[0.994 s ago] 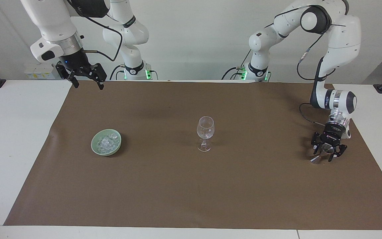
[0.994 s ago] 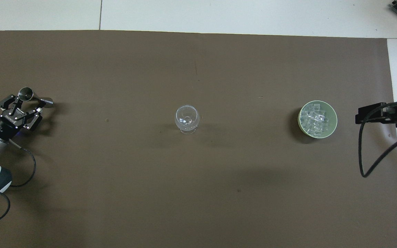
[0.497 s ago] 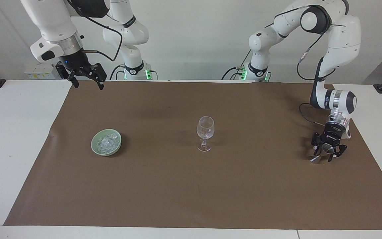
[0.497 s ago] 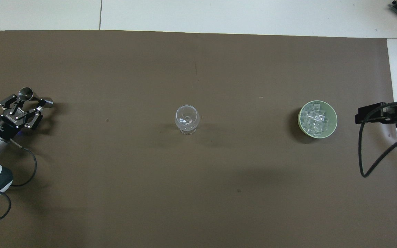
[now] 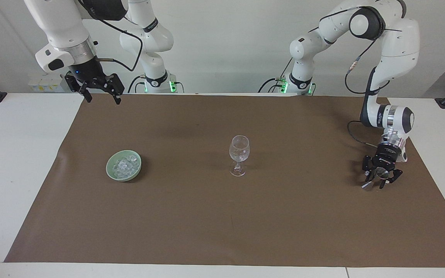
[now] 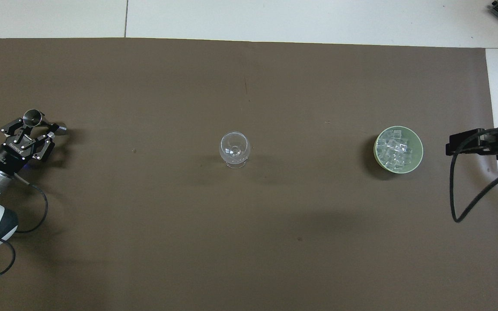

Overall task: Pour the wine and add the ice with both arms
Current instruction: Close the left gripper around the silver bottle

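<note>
Looking across the table, we see the left gripper (image 5: 379, 181) down low at the left arm's end of the brown mat (image 5: 222, 231), its fingers set around a small metal jigger (image 5: 377, 177) that stands on the mat. From overhead the jigger (image 6: 33, 116) shows its round open mouth between the fingertips of the left gripper (image 6: 37, 128). The fingers are partly drawn in about the jigger, but we cannot tell whether they actually press on it.

We see the right gripper (image 5: 99, 98) raised high over the mat's edge at the right arm's end of the table, waiting, its fingers spread wide apart and holding nothing. In the overhead view only a dark part of the right gripper (image 6: 469, 142) shows at the frame's edge.

The ice (image 5: 124, 165) lies heaped in a pale green bowl (image 5: 111, 170) on the mat, toward the right arm's end. A clear stemmed glass (image 5: 239, 152) stands upright at the mat's middle, well apart from both the bowl and the jigger. From above, the ice (image 6: 398, 149) fills much of the bowl (image 6: 417, 140), and the glass (image 6: 234, 149) appears empty.
</note>
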You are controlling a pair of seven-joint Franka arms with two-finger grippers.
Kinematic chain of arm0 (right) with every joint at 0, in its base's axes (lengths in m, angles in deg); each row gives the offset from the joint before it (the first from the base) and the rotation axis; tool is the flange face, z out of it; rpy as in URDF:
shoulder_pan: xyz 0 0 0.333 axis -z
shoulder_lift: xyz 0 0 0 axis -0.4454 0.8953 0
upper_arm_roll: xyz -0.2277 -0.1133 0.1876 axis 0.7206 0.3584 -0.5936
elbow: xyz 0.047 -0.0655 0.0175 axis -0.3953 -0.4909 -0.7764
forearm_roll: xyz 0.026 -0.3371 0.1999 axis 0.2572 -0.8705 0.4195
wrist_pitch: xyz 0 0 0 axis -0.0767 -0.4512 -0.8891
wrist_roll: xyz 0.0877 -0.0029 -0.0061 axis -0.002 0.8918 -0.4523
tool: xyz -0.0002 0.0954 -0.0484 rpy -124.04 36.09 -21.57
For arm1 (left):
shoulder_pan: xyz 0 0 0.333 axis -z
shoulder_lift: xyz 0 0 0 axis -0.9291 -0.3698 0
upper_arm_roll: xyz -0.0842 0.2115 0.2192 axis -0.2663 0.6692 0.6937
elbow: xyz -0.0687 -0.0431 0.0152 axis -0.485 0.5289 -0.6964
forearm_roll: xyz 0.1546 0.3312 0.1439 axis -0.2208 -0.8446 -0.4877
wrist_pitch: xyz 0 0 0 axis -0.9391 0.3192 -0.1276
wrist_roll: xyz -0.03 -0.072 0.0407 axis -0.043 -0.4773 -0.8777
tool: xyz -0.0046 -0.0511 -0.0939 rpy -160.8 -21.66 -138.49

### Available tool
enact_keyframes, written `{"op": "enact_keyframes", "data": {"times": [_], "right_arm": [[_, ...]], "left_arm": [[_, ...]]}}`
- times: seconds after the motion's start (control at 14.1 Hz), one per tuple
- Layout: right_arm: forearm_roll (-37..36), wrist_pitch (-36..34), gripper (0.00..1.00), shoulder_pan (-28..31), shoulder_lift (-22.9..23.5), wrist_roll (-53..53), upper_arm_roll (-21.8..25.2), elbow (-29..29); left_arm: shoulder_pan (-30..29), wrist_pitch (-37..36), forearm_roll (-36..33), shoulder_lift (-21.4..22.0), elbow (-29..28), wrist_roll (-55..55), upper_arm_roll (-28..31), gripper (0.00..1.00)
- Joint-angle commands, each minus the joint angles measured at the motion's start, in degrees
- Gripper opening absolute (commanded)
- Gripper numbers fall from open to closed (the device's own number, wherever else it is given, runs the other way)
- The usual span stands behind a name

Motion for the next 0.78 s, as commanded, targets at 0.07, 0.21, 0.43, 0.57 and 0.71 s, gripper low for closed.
{"op": "enact_keyframes", "data": {"times": [0.07,0.21,0.43,0.57,0.71], "right_arm": [[0.88,-0.07,1.0,0.23,-0.94,-1.43,0.01,-0.76],[0.88,0.01,1.0,0.23,-0.94,-1.43,0.1,-0.76],[0.88,0.01,1.0,0.23,-0.94,-1.43,0.01,-0.76],[0.88,0.01,1.0,0.23,-0.94,-1.43,0.01,-0.76],[0.88,-0.07,1.0,0.23,-0.94,-1.43,0.1,-0.76]], "left_arm": [[0.46,-1.06,1.26,-0.77,0.62,0.71,0.46,0.54],[0.46,-1.58,1.26,-0.69,0.53,0.71,0.46,0.54],[0.37,-1.67,1.26,-0.69,0.45,0.71,0.55,0.53],[0.19,-1.76,1.17,-0.69,0.53,0.71,0.55,0.53],[0.19,-1.85,1.17,-0.69,0.45,0.71,0.55,0.53]]}}
